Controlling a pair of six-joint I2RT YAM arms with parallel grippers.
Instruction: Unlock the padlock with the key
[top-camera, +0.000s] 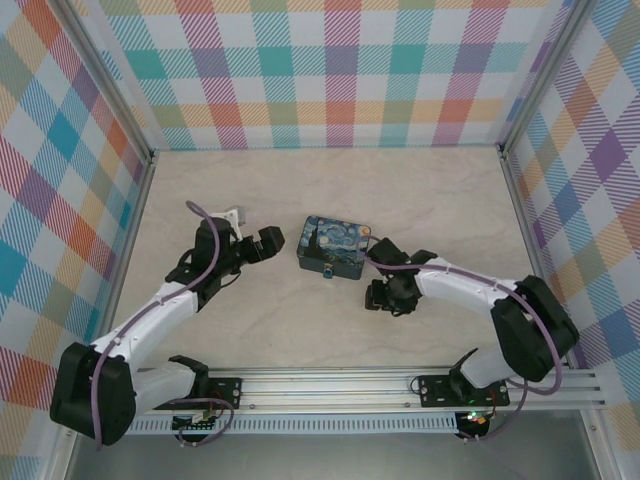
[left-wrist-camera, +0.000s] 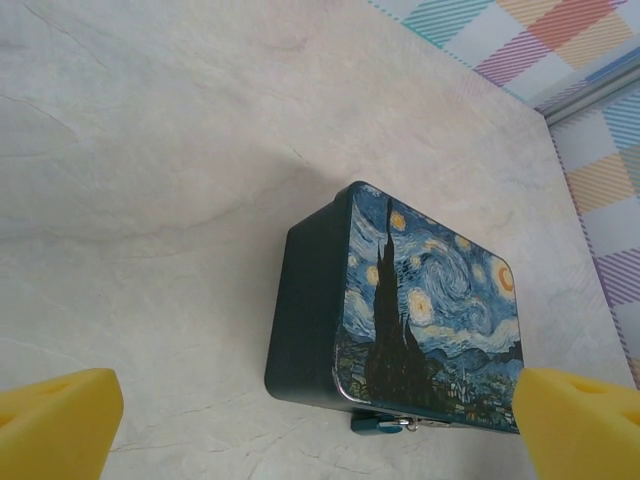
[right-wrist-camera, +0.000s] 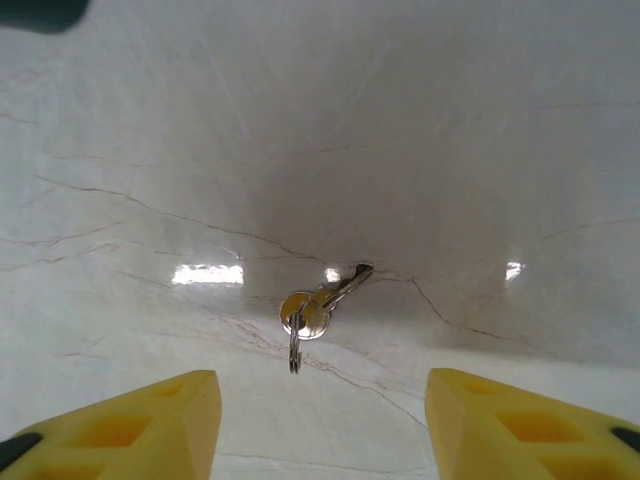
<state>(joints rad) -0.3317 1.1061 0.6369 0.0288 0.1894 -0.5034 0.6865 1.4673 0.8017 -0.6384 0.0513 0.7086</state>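
Pickup of the key is the step in hand, by my reading. The right gripper (right-wrist-camera: 320, 405) hangs low over the pale marbled tabletop (right-wrist-camera: 120, 150), its yellow fingers (right-wrist-camera: 140, 425) partly apart and holding nothing. The small thin brassy metal key on a wire ring (right-wrist-camera: 318, 305) lies flat at 12 o'clock from them, in line with the gap and untouched. From above, this gripper sits at about 4 o'clock of the blue-and-yellow starry-night painted tin box (top-camera: 335, 245), near it. The left gripper (left-wrist-camera: 320, 440) waits at the tin's 9 o'clock, spread wide and empty. The tiny blue-bodied padlock with silvery shackle (left-wrist-camera: 383, 425) hangs at the tin's 6 o'clock edge (its hasp is too small to read). The next move calls for a lower, centred pinch on the key's bow, leaving the blade free.
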